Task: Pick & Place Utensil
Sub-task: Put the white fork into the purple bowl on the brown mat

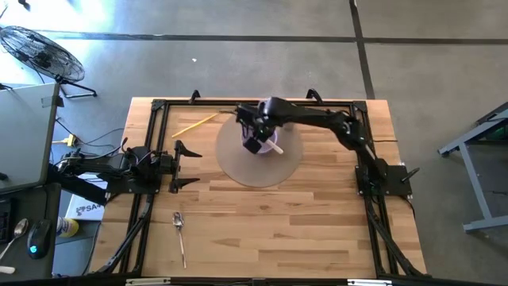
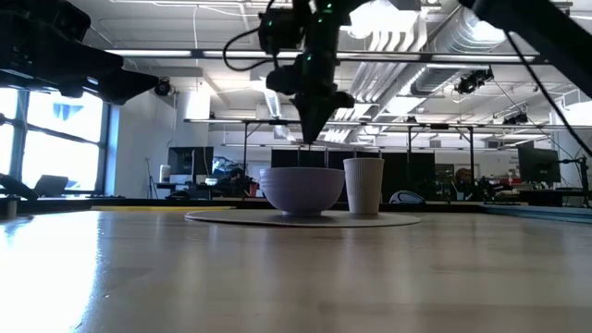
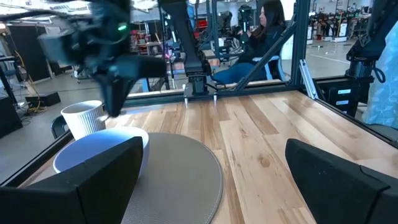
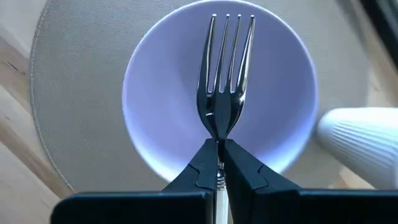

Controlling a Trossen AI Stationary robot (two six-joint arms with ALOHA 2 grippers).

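A silver fork [image 4: 225, 74] is in my right gripper [image 4: 219, 149], which is shut on it and points down over a white bowl [image 4: 161, 112]. The bowl [image 1: 266, 146] stands on a round grey mat [image 1: 238, 163] beside a white ribbed cup [image 2: 363, 185]. In the low view my right gripper [image 2: 310, 116] hangs above the bowl [image 2: 302, 190]. My left gripper [image 1: 187, 164] waits open near the table's left edge, facing the mat. A spoon [image 1: 180, 232] lies on the wood near the table's near edge. My right gripper pinches the fork's neck [image 4: 218, 132], just below the tines, between its two fingertips [image 4: 202, 163]. It comes from above, pointing down, with the fingers across the fork. The fork is lifted clear, tines pointing sideways over the bowl's hollow; its handle runs back between the fingers.
A yellow stick [image 1: 195, 123] lies on the wood left of the mat, near the far edge. Black frame rails [image 1: 151, 151] run along the table's left, right and far sides. Bare wood [image 1: 294, 230] stretches across the near half. A person sits beyond the table [image 3: 264, 31].
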